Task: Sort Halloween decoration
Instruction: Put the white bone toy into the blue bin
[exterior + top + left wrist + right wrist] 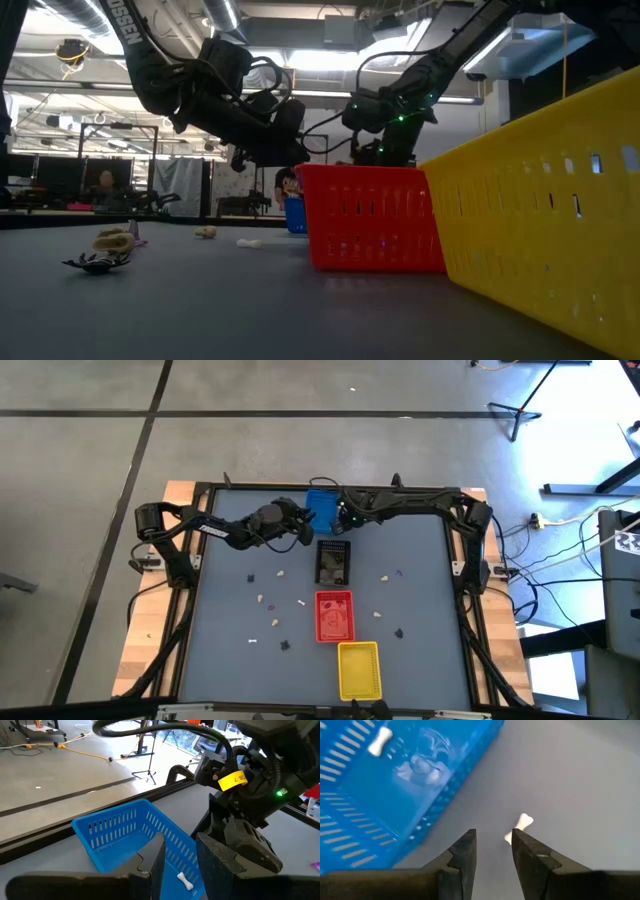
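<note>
Between the right gripper's (492, 847) slightly parted, empty fingers, a small white bone (518, 827) is lying on the grey table (580, 785), just past the fingertips and beside the blue tray (380, 795). Another white bone (185, 881) is resting inside that tray, below the left gripper (180, 855), whose fingers are also standing apart, holding nothing. Cream and dark pieces (268, 600) are lying scattered around the black tray (333, 561), red tray (334, 616) and yellow tray (358, 669).

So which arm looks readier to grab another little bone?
Probably the right. Its gripper hangs open just above a white bone lying on the table beside the blue tray. The left gripper points into that tray, where a bone already lies.
</note>
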